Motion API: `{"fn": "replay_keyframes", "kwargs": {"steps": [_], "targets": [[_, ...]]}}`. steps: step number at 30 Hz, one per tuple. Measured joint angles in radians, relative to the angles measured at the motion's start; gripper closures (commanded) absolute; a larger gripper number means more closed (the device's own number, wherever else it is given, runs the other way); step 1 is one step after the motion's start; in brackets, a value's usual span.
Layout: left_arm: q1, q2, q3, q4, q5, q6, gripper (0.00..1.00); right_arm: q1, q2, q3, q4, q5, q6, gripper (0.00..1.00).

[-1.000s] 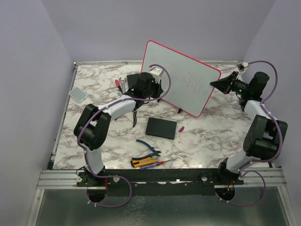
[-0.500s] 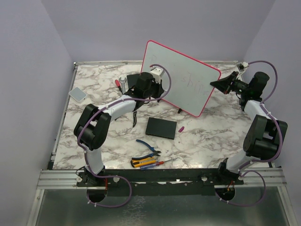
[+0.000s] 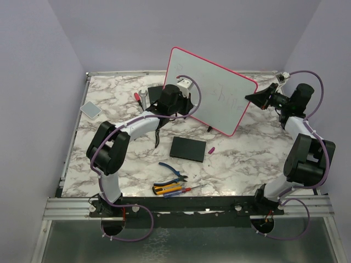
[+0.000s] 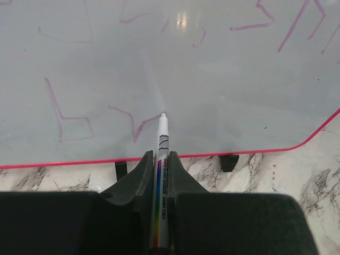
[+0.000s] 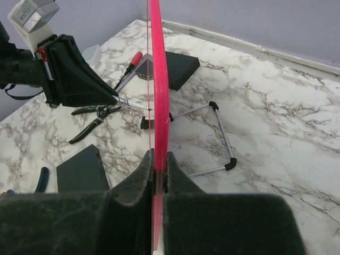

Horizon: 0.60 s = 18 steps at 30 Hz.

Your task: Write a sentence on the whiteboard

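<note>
Writing is partly done: faint pink strokes of the sentence cross the whiteboard, propped upright at the far middle of the marble table. The left gripper clamps a marker, tip on the lower line; the right gripper pinches the board's pink frame. Bare surface beyond the tip suggests lettering remains.

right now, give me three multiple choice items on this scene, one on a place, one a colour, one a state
1. The slab lies: A) on the table in front of the board B) behind it C) on top of it
2. Frame colour: A) blue B) pink-red C) green
3. Left gripper: A) open B) shut, empty C) shut on the marker
Key: A, it lies flat on the table, on the board's near side; B, the frame shows pink-red; C, its jaws clamp the marker.
</note>
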Motion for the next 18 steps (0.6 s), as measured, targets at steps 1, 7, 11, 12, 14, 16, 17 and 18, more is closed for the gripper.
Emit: {"fn": "replay_keyframes", "kwargs": {"steps": [1,7,11,12,14,16,17,18], "targets": [[0.000,0.000,-0.001,0.000,0.000,0.000,1.00,0.000,0.000,0.000,0.000,0.000,0.000,0.99],[-0.003,-0.024,-0.018,0.017,-0.003,0.008,1.00,0.003,0.000,0.002,-0.001,-0.001,-0.006,0.99],[-0.003,-0.068,-0.046,0.027,-0.005,0.014,1.00,0.006,0.000,0.002,-0.001,-0.001,-0.011,0.99],[-0.003,-0.080,-0.053,0.027,-0.005,0.014,1.00,0.007,0.000,0.002,-0.001,-0.001,-0.011,0.99],[-0.003,-0.105,-0.073,0.030,-0.005,0.015,1.00,0.008,0.000,0.003,-0.001,-0.001,-0.011,0.99],[-0.003,-0.121,-0.089,0.032,-0.004,0.014,1.00,0.008,0.000,0.003,-0.002,-0.001,-0.012,0.99],[-0.004,-0.124,-0.094,0.033,-0.003,0.014,1.00,0.009,0.000,0.003,-0.002,-0.001,-0.012,0.99],[-0.004,-0.126,-0.098,0.033,0.000,0.014,1.00,0.009,0.000,0.003,-0.002,-0.001,-0.012,0.99]]}}
